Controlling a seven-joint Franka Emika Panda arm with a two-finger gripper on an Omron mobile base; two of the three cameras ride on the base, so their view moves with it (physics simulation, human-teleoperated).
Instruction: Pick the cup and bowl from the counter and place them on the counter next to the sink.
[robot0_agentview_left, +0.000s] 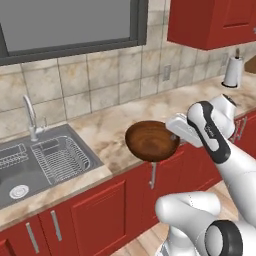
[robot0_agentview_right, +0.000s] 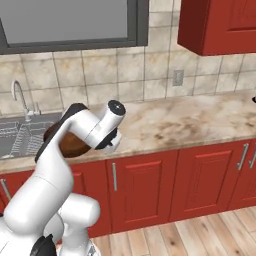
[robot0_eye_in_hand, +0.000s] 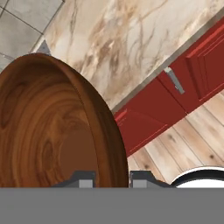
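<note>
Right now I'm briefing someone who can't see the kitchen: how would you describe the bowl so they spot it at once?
Find the grey sink set in the marbled counter under the window. Just right of it, held up over the counter's front edge, is the bowl, pinched by its rim in the gripper. It is round, shallow and dark brown with a wood grain, unlike the white paper roll standing far along the counter.

The round, shallow, wood-grained bowl (robot0_agentview_left: 151, 141) is dark brown with lighter swirls. The marbled stone worktop (robot0_agentview_left: 110, 127) is beige veined with brown, above red cabinet fronts (robot0_agentview_right: 205, 177). The metal sink basin (robot0_agentview_left: 30, 175) is grey.
</note>
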